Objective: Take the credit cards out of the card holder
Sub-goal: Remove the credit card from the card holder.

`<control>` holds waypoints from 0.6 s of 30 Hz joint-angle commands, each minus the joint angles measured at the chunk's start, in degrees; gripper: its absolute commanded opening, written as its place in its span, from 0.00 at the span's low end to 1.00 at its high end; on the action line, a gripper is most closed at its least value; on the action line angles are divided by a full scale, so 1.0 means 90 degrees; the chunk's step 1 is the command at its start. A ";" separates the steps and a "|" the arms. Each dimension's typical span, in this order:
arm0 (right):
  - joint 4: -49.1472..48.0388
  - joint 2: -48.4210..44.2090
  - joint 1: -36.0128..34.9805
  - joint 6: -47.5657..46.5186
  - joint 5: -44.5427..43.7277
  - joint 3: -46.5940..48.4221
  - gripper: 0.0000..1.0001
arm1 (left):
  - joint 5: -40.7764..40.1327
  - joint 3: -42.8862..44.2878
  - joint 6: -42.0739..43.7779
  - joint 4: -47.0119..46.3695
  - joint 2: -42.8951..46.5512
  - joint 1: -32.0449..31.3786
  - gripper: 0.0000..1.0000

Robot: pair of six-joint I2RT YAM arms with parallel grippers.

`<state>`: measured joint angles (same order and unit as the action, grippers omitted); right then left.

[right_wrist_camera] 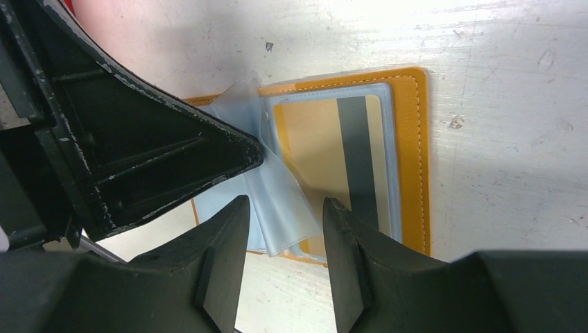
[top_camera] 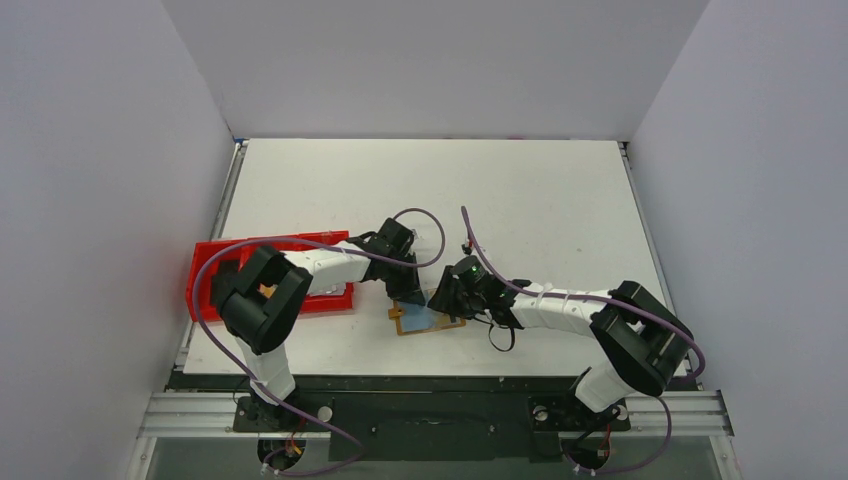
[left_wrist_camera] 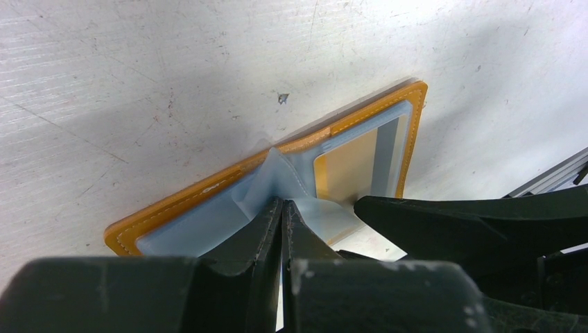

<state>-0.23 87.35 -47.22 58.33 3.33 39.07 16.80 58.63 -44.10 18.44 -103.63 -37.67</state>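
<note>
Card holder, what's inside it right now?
Behind the card holder's clear window lies a card with a dark stripe. The left gripper pinches a clear flap up. Whether more cards lie under that flap cannot be seen.

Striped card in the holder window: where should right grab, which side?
Likely its edge under the lifted clear flap, coming from the flap side. The card lies flat; the card holder has a stitched border closing the far side, and the left gripper holds the flap up.
</note>
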 commanded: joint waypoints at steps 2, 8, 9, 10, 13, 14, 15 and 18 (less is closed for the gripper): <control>0.0279 -0.0141 0.0035 -0.0109 -0.0347 -0.0062 0.40 | -0.0318 -0.0177 0.0216 -0.0066 -0.0071 0.0045 0.00; 0.0092 0.0040 -0.0061 -0.0108 -0.0098 -0.0052 0.36 | -0.0283 -0.0124 0.0236 -0.0072 -0.0099 0.0045 0.00; 0.0081 0.0055 -0.0103 -0.0101 -0.0078 -0.0048 0.33 | -0.0274 -0.0111 0.0238 -0.0069 -0.0107 0.0050 0.00; 0.0079 0.0067 -0.0119 -0.0083 -0.0068 -0.0055 0.31 | -0.0265 -0.0094 0.0240 -0.0067 -0.0114 0.0046 0.00; 0.0081 0.0029 -0.0143 -0.0045 -0.0056 -0.0122 0.23 | -0.0259 -0.0070 0.0233 -0.0059 -0.0111 0.0045 0.00; 0.0079 0.0015 -0.0143 -0.0030 -0.0062 -0.0156 0.22 | -0.0256 -0.0062 0.0235 -0.0053 -0.0102 0.0050 0.00; 0.0076 -0.0010 -0.0139 -0.0028 -0.0069 -0.0178 0.21 | -0.0260 -0.0053 0.0238 -0.0041 -0.0086 0.0047 0.00; -0.0009 -0.0005 -0.0143 -0.0010 -0.0031 -0.0208 0.16 | -0.0252 -0.0041 0.0235 -0.0028 -0.0072 0.0051 0.00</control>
<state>0.47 87.35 -48.10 57.93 3.09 38.11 17.28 58.43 -43.81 18.04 -103.63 -37.41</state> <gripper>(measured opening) 0.193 0.003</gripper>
